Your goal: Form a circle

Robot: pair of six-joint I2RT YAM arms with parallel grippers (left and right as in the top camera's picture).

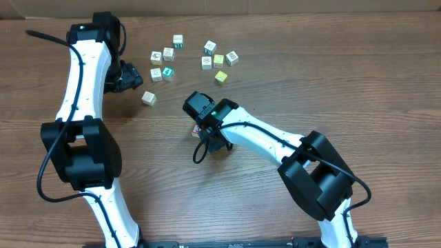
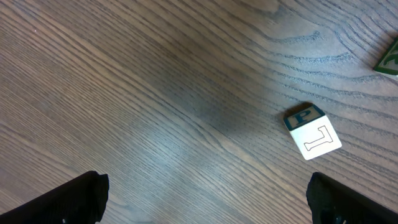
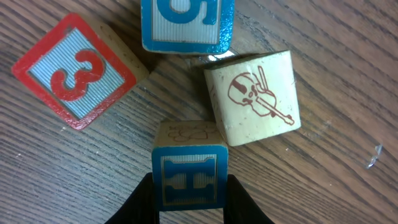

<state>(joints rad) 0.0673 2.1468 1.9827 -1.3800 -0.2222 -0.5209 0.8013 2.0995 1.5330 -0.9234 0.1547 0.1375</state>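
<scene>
Pinching the blue wooden H cube (image 3: 189, 168) at the bottom centre of the right wrist view, the right gripper (image 3: 189, 198) faces the rest of the circle (image 3: 214, 78): blue 5 cube (image 3: 186, 22) straight above, cream violin cube (image 3: 255, 96) just upper right, red 3 cube (image 3: 74, 71) further off at upper left. That wider gap toward red suggests any closing nudge goes up-left. The left gripper (image 2: 208, 202), spread wide and empty, hangs well away from the ring, near a white cube with a blue P face (image 2: 311, 130).

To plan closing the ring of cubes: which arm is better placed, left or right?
Right. The right end effector grips the blue H cube, close beside the red 3 cube, blue 5 cube and cream violin cube. The left end effector hangs open over the table, away from them.
</scene>
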